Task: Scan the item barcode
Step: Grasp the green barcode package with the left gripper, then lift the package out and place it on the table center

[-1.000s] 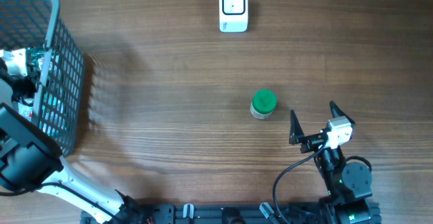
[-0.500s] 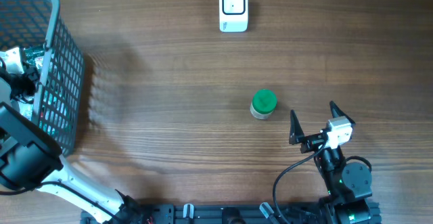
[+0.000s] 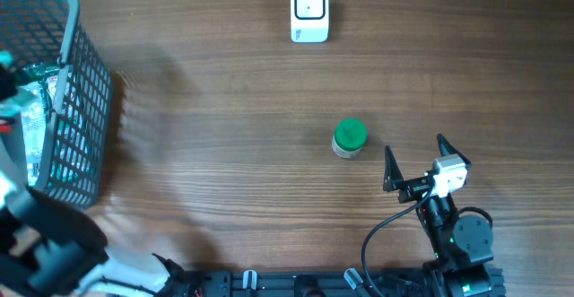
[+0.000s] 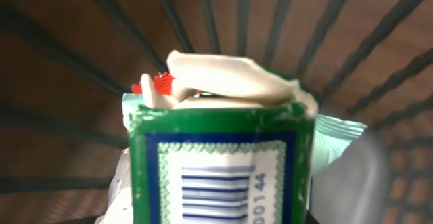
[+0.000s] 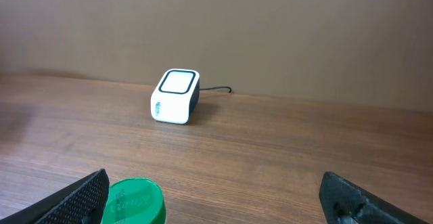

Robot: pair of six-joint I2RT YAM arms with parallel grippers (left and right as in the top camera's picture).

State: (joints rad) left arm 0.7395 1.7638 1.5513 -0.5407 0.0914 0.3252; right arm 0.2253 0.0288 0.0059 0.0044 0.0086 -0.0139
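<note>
A green box (image 4: 220, 163) with a white barcode label fills the lower left wrist view, held up close inside the wire basket (image 3: 85, 109). My left gripper (image 3: 4, 89) reaches into the basket at the table's left edge; the box hides its fingers, and it looks shut on the box. A crumpled white packet (image 4: 230, 78) lies just behind the box. The white scanner (image 3: 309, 12) stands at the back centre, also seen as the scanner (image 5: 175, 96). My right gripper (image 3: 413, 144) rests open near the front right, with nothing between its fingers.
A green-lidded jar (image 3: 349, 138) stands just left of my right gripper, and the same jar (image 5: 135, 200) touches nothing. Pale green and white packets (image 3: 36, 91) lie in the basket. Basket wires (image 4: 203, 7) close round the box on all sides.
My left arm has risen, and the thing in its gripper has come up with it. The right arm, jar and scanner have not moved.
</note>
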